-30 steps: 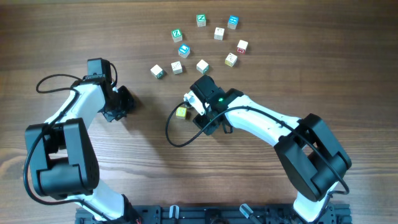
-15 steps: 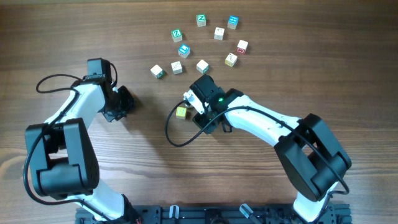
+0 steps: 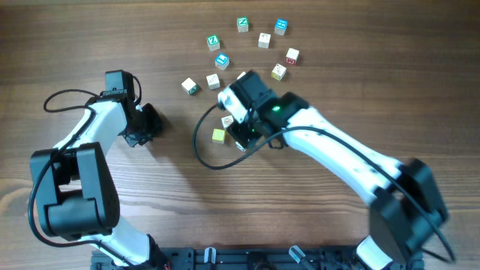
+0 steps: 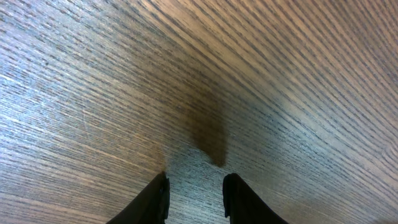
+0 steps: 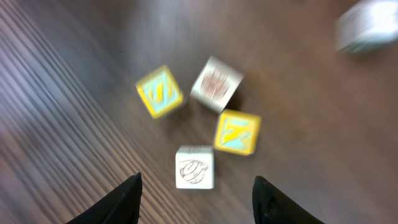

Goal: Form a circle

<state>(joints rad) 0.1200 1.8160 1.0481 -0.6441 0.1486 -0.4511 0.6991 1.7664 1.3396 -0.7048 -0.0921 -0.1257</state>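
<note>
right arm: has lifted up over the last second; its wrist view is blurred
right gripper: jaws apart, empty
circle: four blocks clustered around a small gap, just ahead of its fingertips
left gripper: unmoved, jaws slightly apart, holding nothing
reading: release probably done; ring looks unfinished, spare blocks lie beyond the hand

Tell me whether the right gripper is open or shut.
Open: the right gripper shows both fingers about halfway apart in its wrist view, gripping nothing.
</note>
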